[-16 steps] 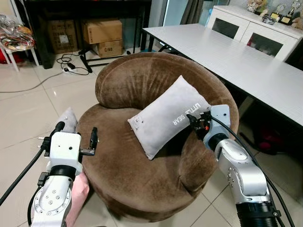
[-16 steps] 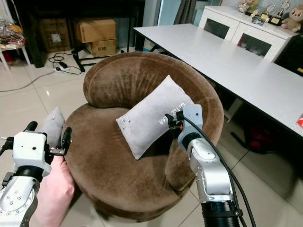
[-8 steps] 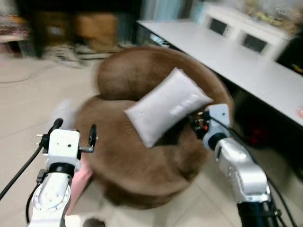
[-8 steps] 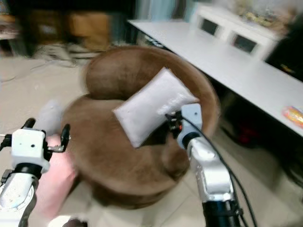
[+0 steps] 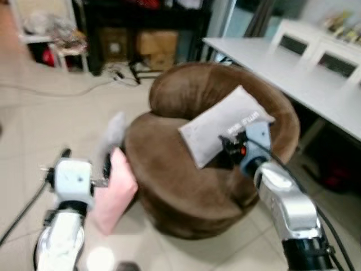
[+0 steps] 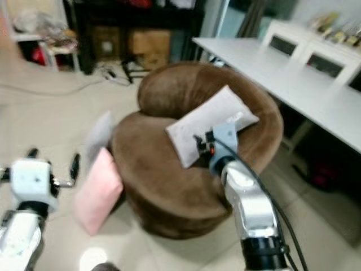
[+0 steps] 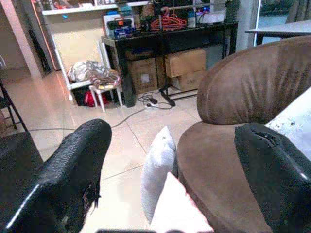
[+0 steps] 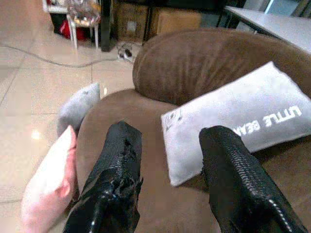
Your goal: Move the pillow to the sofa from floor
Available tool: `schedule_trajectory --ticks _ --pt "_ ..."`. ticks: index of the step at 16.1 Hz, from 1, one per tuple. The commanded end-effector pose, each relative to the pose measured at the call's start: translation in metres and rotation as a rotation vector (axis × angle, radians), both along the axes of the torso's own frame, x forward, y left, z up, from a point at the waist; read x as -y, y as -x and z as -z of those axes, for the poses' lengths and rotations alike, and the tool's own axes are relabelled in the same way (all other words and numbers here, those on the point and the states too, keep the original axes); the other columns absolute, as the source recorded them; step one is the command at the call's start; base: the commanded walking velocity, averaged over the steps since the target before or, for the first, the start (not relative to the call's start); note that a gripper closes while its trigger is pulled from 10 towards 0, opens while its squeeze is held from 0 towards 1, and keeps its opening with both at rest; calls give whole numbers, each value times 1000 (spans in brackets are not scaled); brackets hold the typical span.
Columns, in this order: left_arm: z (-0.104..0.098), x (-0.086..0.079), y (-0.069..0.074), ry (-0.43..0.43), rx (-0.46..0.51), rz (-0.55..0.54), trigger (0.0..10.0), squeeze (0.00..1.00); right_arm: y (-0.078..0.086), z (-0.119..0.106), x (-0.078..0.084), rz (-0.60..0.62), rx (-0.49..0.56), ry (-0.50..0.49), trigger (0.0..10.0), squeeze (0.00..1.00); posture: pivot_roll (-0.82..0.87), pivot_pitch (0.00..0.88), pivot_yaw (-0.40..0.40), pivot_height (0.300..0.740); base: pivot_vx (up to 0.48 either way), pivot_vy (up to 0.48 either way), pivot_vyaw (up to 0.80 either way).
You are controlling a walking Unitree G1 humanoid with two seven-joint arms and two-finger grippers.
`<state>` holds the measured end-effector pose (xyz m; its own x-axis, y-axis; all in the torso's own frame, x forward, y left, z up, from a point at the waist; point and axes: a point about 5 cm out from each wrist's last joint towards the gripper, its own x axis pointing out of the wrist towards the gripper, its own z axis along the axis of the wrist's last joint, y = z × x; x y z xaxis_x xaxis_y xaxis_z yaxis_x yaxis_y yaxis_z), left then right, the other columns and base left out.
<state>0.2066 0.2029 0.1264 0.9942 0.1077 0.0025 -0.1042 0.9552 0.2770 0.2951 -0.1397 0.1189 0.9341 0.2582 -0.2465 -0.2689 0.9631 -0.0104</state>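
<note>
Brown sofa [image 5: 186, 180] on tiled floor [image 5: 39, 124], white table [image 5: 293, 73] beside

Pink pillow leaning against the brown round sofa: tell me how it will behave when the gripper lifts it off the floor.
The soft pink fabric pillow looks plump and stuffed, so it is probably light and will likely sag around a pinch. It leans on edge against the brown round velvety sofa, so a push may topple it flat. The left gripper, open beside it, likely needs a deep bite.

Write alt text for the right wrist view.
A grey pillow lies on the round brown sofa beyond the open right claw. A pink pillow and another grey one lean against the sofa on the floor.
</note>
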Motion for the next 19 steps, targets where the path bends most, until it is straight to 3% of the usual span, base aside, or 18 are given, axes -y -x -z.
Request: schedule_trajectory --ticks 1,11,19 --pt "-4 3 -3 -2 20 7 10000 0 -2 -3 4 4 11 16 10000 0 46 0 -166 740 0 439 0" --pt "-6 1 -4 -9 20 5 10000 0 -5 -2 2 3 7 22 10000 0 38 0 -155 740 0 439 0" --pt "-17 -12 -18 -84 -21 118 10000 0 9 12 4 109 -11 -8 10000 0 -4 0 34 740 0 400 0"
